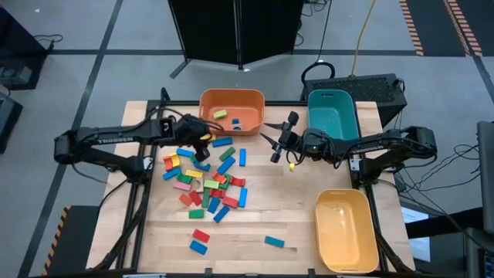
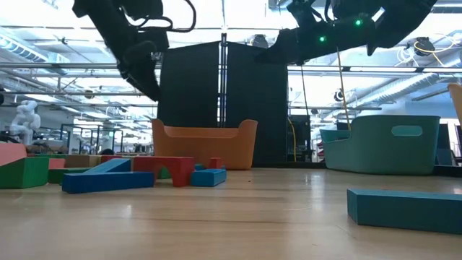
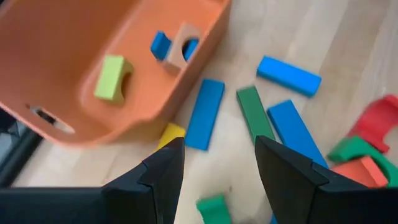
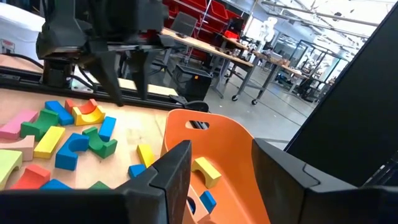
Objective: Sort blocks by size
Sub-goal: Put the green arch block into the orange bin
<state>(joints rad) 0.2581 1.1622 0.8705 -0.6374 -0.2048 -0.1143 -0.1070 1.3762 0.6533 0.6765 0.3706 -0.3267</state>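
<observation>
The left gripper (image 1: 202, 149) hangs above the table (image 1: 309, 224) at the far edge of the block pile, just in front of the orange bin (image 1: 231, 100); its jaws stand apart and nothing is between them, as the left wrist view shows with bare wood and loose blocks visible in the gap between the two dark fingers (image 3: 163, 180). The right gripper (image 1: 273, 143) is raised above the table between the orange bin and the teal bin (image 1: 332, 116), pointing toward the orange bin; its jaws are also apart and hold nothing. The blocks (image 1: 204, 181) lie mostly in one loose cluster on the left-centre of the table, in red, blue, green, yellow and pink. A red block (image 1: 201, 235) and a blue block (image 1: 199, 247) lie apart near the front edge, and a teal-blue block (image 1: 274, 242) lies alone farther right. A few blocks already sit inside the orange bin, among them a light green one (image 3: 112, 78) and a small blue one (image 3: 160, 45). A small yellow piece (image 1: 292, 164) hangs from the right arm's cabling just beside the gripper. The yellow bin (image 1: 347, 232) stands at the front right corner.
</observation>
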